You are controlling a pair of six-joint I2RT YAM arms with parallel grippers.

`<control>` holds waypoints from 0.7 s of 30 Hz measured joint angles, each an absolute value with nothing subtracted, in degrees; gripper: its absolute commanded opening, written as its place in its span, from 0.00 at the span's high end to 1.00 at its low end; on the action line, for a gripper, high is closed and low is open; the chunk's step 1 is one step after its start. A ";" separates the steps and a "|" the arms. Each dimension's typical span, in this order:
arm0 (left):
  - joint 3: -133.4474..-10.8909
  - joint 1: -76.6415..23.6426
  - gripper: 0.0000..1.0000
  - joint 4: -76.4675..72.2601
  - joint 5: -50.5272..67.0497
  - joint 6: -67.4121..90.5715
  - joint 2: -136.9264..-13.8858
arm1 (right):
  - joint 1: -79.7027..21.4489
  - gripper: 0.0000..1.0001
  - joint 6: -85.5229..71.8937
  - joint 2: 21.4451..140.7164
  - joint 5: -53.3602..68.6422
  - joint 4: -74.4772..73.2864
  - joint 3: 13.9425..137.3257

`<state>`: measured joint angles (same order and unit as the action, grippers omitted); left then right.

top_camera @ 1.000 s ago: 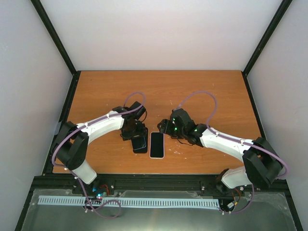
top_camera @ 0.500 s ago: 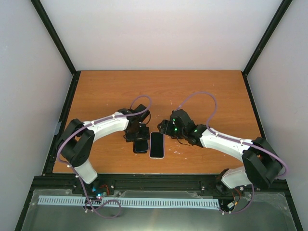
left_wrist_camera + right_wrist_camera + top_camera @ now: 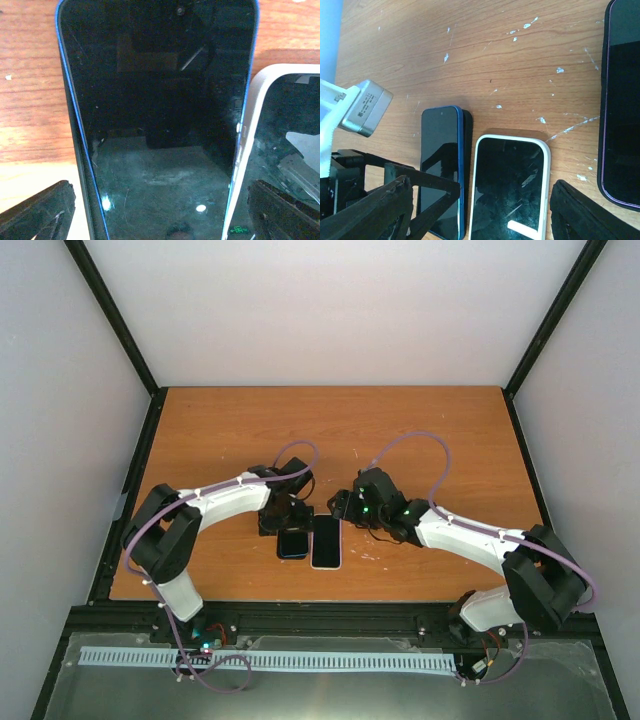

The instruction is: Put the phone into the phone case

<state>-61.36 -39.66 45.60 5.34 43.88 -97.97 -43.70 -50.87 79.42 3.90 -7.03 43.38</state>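
Blue-edged phone (image 3: 160, 125), glossy black screen up, lies on black phone case on wooden table (image 3: 420, 430), near centre. White-rimmed phone just right of it, rounded corners, long edges almost touching. Left gripper (image 3: 160, 212) spread wide, fingers straddling phone, no grip. Right gripper (image 3: 487, 205) wide, holding nothing. Right wrist view alone shows purple-rimmed dark slab (image 3: 622, 100) further right. Tabletop scuffed, white flecks.

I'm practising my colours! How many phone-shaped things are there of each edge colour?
blue-edged slab: 1
white-edged slab: 1
purple-edged slab: 1
Total: 3
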 measured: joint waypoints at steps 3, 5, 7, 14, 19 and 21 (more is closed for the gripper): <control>-61.56 -39.55 0.08 45.74 5.41 43.27 -97.10 | -43.68 0.32 -50.92 79.53 4.84 -6.61 43.31; -61.54 -38.52 0.11 45.56 5.91 42.78 -96.27 | -43.68 0.37 -50.96 79.81 5.56 -5.96 43.22; -60.69 -36.84 0.12 44.05 7.53 42.13 -94.98 | -43.68 0.44 -51.27 80.29 6.66 -4.91 42.89; -47.35 -26.26 0.19 33.91 16.16 39.79 -83.13 | -45.08 0.58 -51.77 82.96 8.78 -2.70 42.70; -40.71 -20.43 0.22 27.79 21.52 39.46 -77.19 | -47.09 0.65 -51.88 88.44 9.89 -2.24 44.51; -39.07 -19.33 0.24 25.21 23.22 39.46 -77.19 | -48.07 0.67 -51.83 91.22 10.28 -2.20 45.87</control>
